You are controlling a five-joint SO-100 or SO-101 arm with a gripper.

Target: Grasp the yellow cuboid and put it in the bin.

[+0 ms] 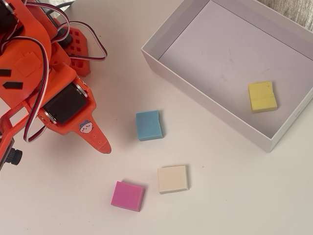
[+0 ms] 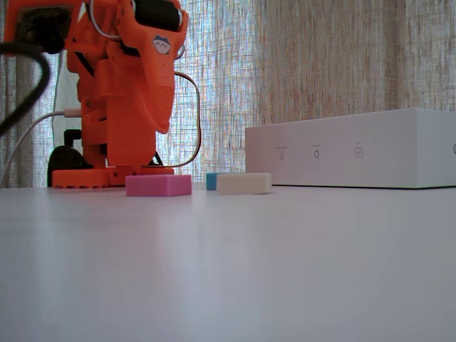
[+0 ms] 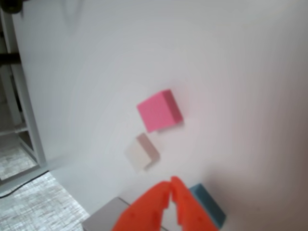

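On the white surface (image 1: pixel 234 196), three loose blocks lie in the overhead view: a blue block (image 1: pixel 148 125) just left of the bin's near-left wall, a cream block (image 1: pixel 172 179) below it, and a pink block (image 1: pixel 127 196) to the cream one's left. All three sit apart from each other. The orange arm (image 1: pixel 54 83) fills the upper left, its gripper (image 1: pixel 100 144) pointing down and right, past the left of the blue block without touching it. In the wrist view the two orange fingers (image 3: pixel 187 211) meet at their tips, so the gripper is closed and holds nothing.

The yellow cuboid (image 1: pixel 262 96) is a small, flat, bright yellow square block. It lies flat on the pale lilac floor of the bin (image 1: pixel 205 100), toward the right end, clear of every wall.

The bin is a large shallow white box set at a slant, its right part cut off by the picture's edge. In the fixed view its long white side (image 2: pixel 356 157) hides whatever is inside. Bare surface stretches below and right of the blocks, and between the gripper and the bin only the blue block stands.
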